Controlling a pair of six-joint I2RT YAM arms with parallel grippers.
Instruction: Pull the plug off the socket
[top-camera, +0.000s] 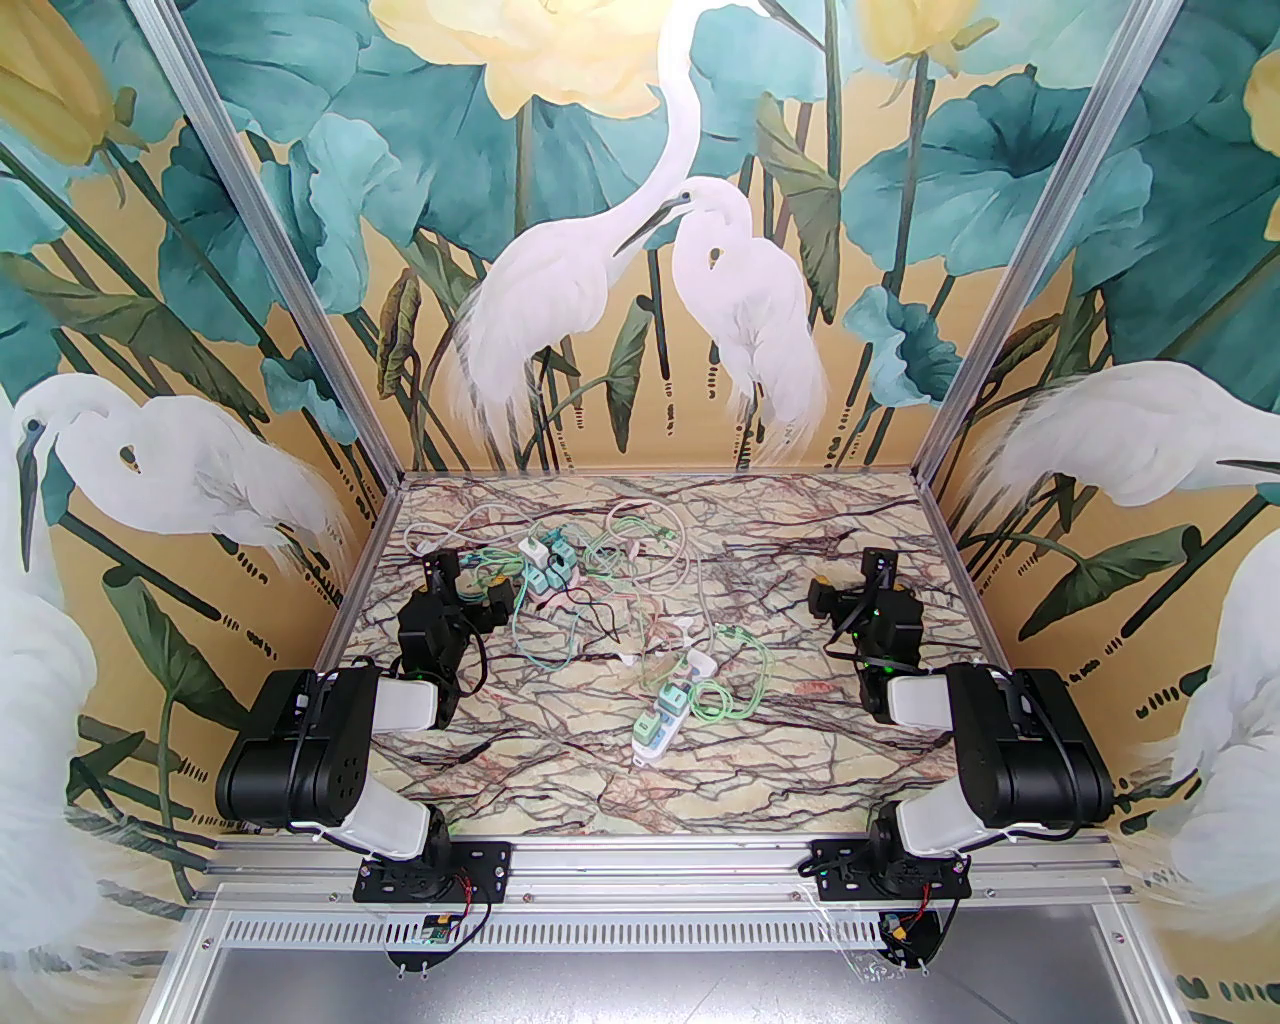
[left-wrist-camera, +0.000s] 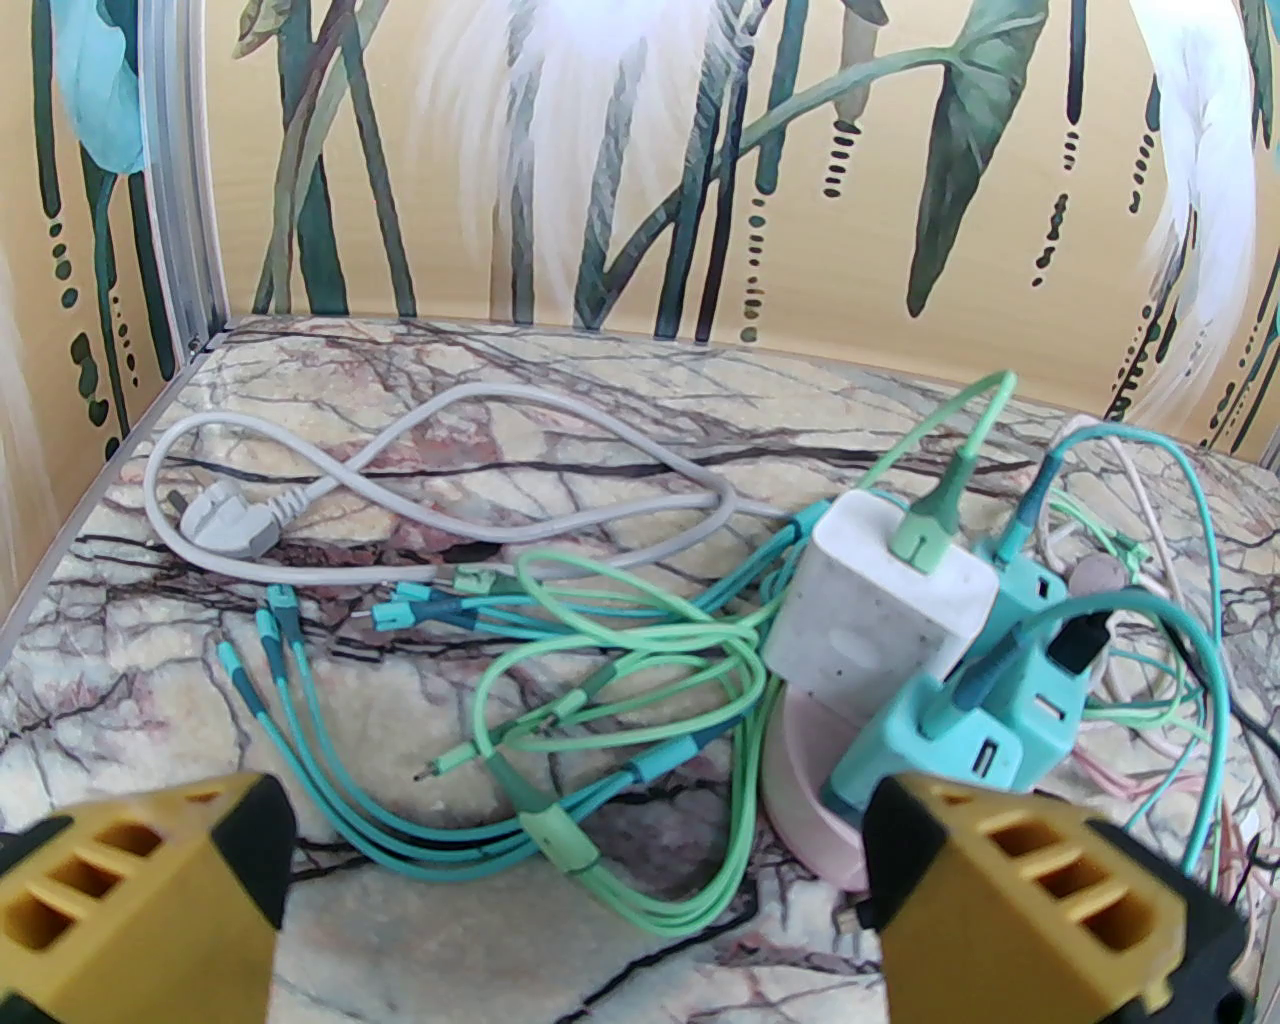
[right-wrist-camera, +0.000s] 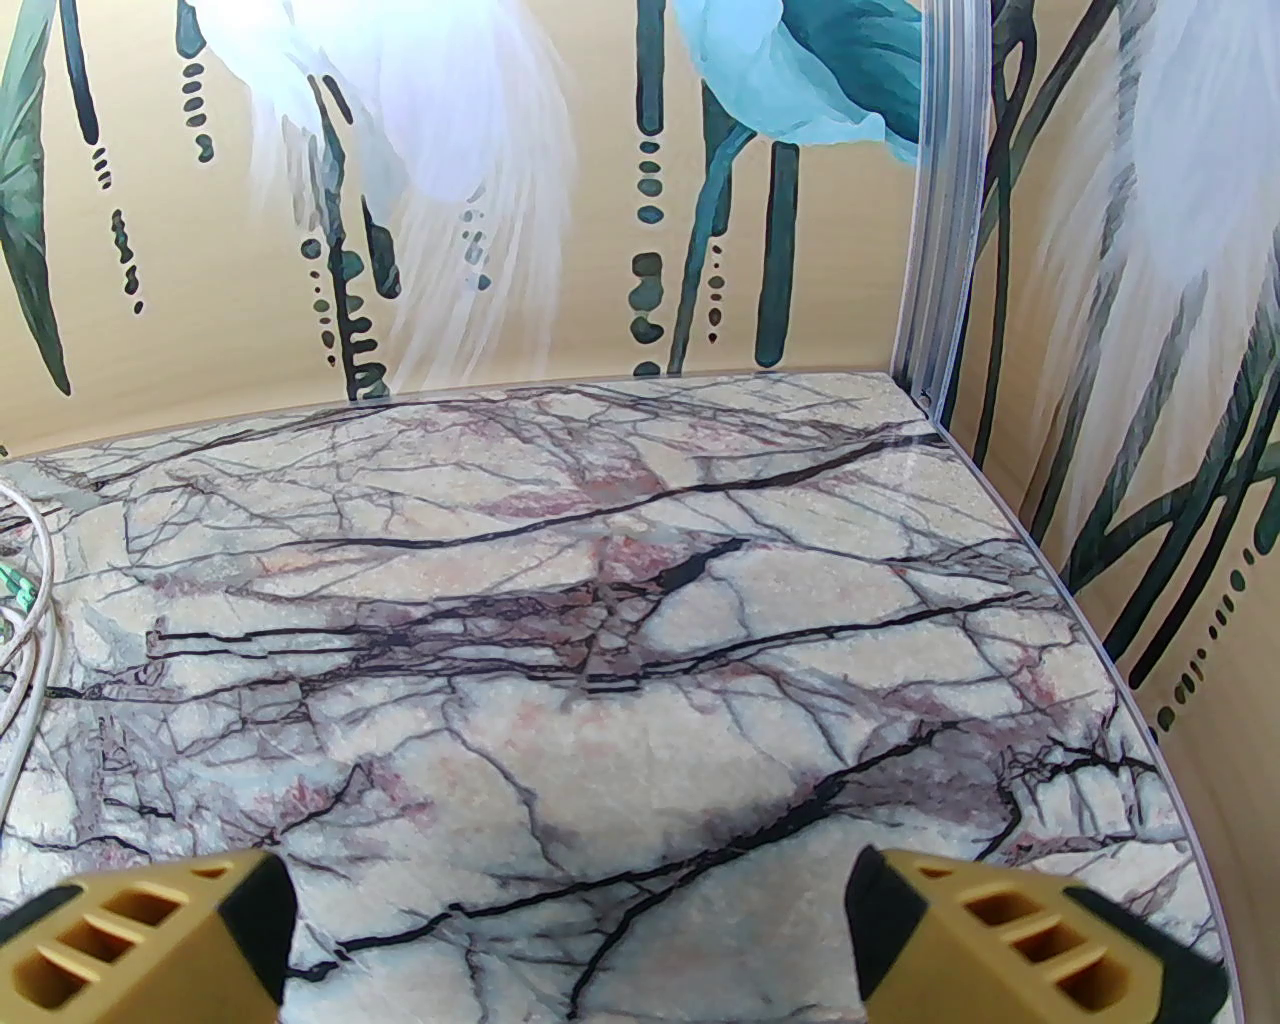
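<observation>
1. A white power strip (top-camera: 662, 722) lies flat on the table (top-camera: 560, 790), near the middle and toward the near edge. Teal plugs (top-camera: 676, 694) are seated in its top face. A green cable (top-camera: 745, 690) is looped just beside it on the right.
2. The right gripper (top-camera: 825, 590) hangs over the right side of the table, well apart from the power strip. In the wrist view the right gripper (right-wrist-camera: 565, 900) has its fingers spread wide with nothing between them, and bare table below.
3. The left gripper (top-camera: 490, 590) hangs over the left side of the table. In the wrist view the left gripper (left-wrist-camera: 575, 860) also has its fingers spread wide and holds nothing. Loose green and teal cables (left-wrist-camera: 600, 700) lie beneath the gap.
4. Just beyond the left gripper's right finger (left-wrist-camera: 1010, 880) stands a pink socket block (left-wrist-camera: 800, 800). A white charger (left-wrist-camera: 880, 610) and teal chargers (left-wrist-camera: 950, 750) are plugged into it, side by side and touching.
5. A light green lead (left-wrist-camera: 935, 520) is inserted in the top of the white charger.
6. A grey cord (left-wrist-camera: 500, 510) with its plug (left-wrist-camera: 230, 525) lies loose near the far left corner.
</observation>
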